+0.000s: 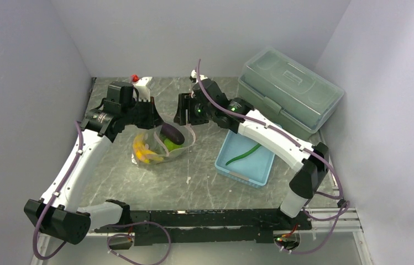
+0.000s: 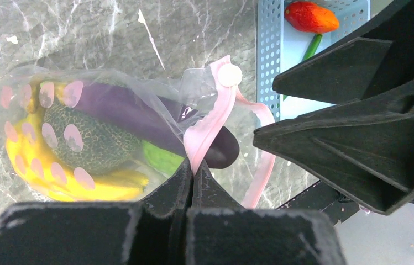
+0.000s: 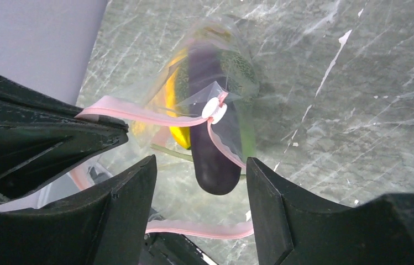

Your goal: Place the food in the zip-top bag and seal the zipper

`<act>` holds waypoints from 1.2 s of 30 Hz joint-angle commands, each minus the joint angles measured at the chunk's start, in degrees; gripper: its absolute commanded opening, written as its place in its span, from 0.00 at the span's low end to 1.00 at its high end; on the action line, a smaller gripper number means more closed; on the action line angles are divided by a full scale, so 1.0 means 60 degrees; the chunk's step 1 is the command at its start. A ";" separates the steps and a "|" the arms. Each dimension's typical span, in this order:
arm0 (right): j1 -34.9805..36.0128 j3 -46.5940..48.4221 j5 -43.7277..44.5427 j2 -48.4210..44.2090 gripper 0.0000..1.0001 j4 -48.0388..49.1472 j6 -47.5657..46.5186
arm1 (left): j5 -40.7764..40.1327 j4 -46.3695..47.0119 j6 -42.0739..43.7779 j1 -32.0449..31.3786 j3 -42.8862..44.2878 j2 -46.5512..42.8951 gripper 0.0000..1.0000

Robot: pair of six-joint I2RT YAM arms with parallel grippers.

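clear crinkly thin plastic zip-top bag (image 1: 157, 146) at middle of table (image 1: 193, 185), limp, slippery, light | purple eggplant (image 2: 132, 113) poking out of mouth | best hold: pale pink zipper strip (image 2: 215, 118) | left gripper (image 2: 192, 171) clamped on strip | right gripper (image 3: 202, 165) parted, empty, over mouth

Two slim arms share one livery: the left arm (image 1: 74, 163) and right arm (image 1: 271, 135) wear glossy white shells between chunky black joints, with mauve cables (image 1: 78, 135) strung along them under white ties. Small green lights (image 1: 199, 109) glow on the right arm's wrist. A black rail (image 1: 204, 221) carries both bases. The left pincer (image 2: 190, 175) and right pincer (image 3: 200, 163) are matte black wedges, broad at the root, tapering to the tip, their edges scuffed pale.
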 commanded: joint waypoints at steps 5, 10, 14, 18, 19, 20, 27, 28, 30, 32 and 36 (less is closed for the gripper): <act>0.0362 0.0092 -0.0257 -0.0095 0.57 -0.0206 -0.0562 | 0.0003 0.0375 0.0186 -0.0043 0.0058 -0.0084 0.00; 0.0746 0.0170 -0.0114 0.0161 0.48 -0.0575 -0.0762 | 0.0001 0.0364 0.0186 -0.0043 0.0062 -0.0059 0.00; 0.1074 0.0236 0.0341 0.0394 0.44 -0.0892 -0.0841 | 0.0014 0.0364 0.0185 -0.0043 0.0053 -0.0055 0.00; 0.1288 0.0193 0.0853 0.0575 0.40 -0.1149 -0.0844 | 0.0014 0.0377 0.0186 -0.0043 0.0056 -0.0073 0.00; 0.1311 0.0148 0.0952 0.0591 0.39 -0.1186 -0.0830 | 0.0014 0.0378 0.0186 -0.0043 0.0047 -0.0080 0.00; 0.1336 0.0087 0.1064 0.0582 0.39 -0.1208 -0.0808 | 0.0007 0.0379 0.0186 -0.0043 0.0044 -0.0076 0.00; 0.1397 -0.0455 0.1443 0.0485 0.36 -0.1230 -0.0671 | 0.0000 0.0371 0.0186 -0.0043 0.0051 -0.0098 0.00; 0.1403 -0.0508 0.1498 0.0470 0.36 -0.1227 -0.0667 | -0.0009 0.0376 0.0186 -0.0043 0.0047 -0.0092 0.00; 0.1419 -0.0623 0.1549 0.0479 0.36 -0.1219 -0.0652 | -0.0001 0.0366 0.0183 -0.0043 0.0046 -0.0077 0.00; 0.1419 -0.0693 0.1580 0.0507 0.36 -0.1151 -0.0637 | 0.0000 0.0367 0.0179 -0.0043 0.0044 -0.0077 0.00; 0.1419 -0.0563 0.1590 0.0657 0.36 -0.0984 -0.0662 | 0.0000 0.0379 0.0186 -0.0043 0.0056 -0.0098 0.00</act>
